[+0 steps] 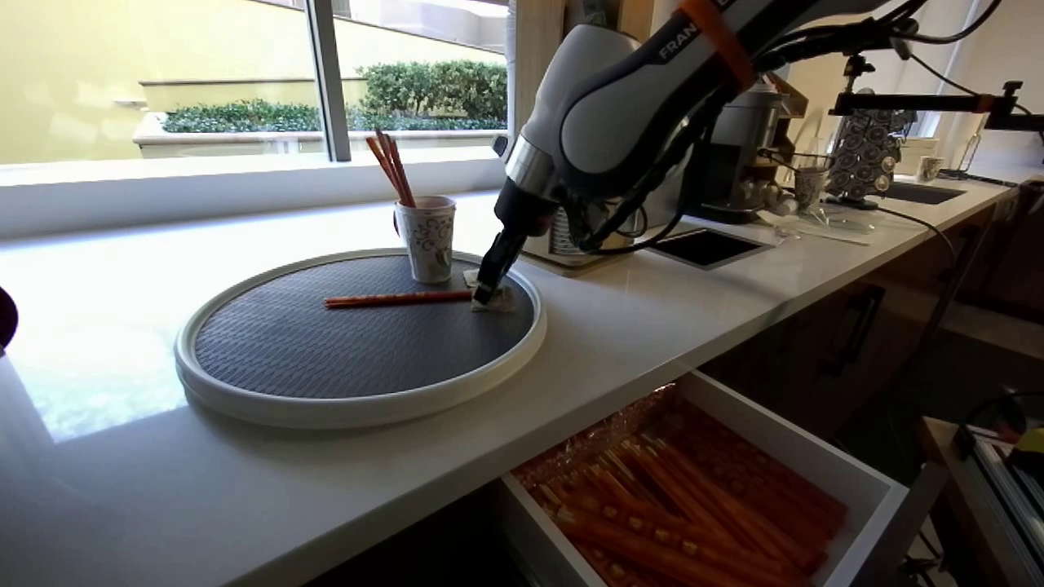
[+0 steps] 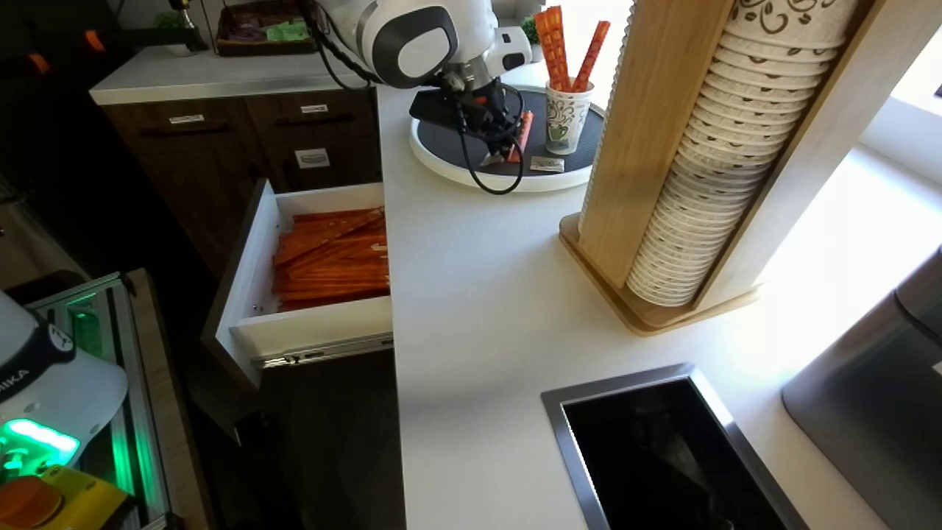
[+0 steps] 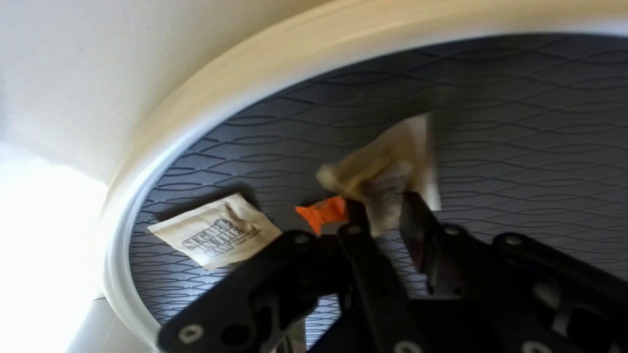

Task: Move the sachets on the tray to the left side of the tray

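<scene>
The round tray [image 1: 359, 412] has a dark grey patterned surface and a white rim. In the wrist view, one whitish sachet [image 3: 223, 233] lies flat near the tray rim [image 3: 169, 132]. A second sachet [image 3: 409, 147] is crumpled and blurred between the fingertips of my gripper [image 3: 382, 202]. The fingers are partly closed and appear to pinch it at or just above the tray surface. In an exterior view, my gripper [image 1: 484, 295] points down at the tray's edge area, with the pinched sachet [image 1: 499, 303] at its tips. The flat sachet shows in an exterior view [image 2: 547, 163].
A red stick [image 1: 391, 300] lies on the tray beside the gripper; its orange end [image 3: 321, 212] touches or nears a finger. A paper cup [image 1: 430, 240] with sticks stands on the tray. A cup rack [image 2: 647, 162] stands nearby. A drawer [image 2: 316, 327] of orange-red sticks is open below.
</scene>
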`<state>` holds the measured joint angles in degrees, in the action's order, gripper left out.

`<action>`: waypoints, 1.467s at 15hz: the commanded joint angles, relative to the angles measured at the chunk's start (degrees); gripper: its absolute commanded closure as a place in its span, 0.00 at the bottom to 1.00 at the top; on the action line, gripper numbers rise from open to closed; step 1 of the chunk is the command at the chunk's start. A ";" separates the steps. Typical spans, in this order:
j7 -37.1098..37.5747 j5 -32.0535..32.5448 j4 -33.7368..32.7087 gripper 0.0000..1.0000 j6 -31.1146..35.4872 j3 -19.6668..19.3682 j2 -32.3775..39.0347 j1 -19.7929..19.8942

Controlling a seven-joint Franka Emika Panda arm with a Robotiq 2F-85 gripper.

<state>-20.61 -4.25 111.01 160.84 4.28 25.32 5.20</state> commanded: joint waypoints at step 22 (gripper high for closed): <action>10.09 -9.26 -17.59 0.64 0.82 11.68 7.33 -4.74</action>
<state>-12.05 -12.90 96.65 161.08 16.19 29.21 1.92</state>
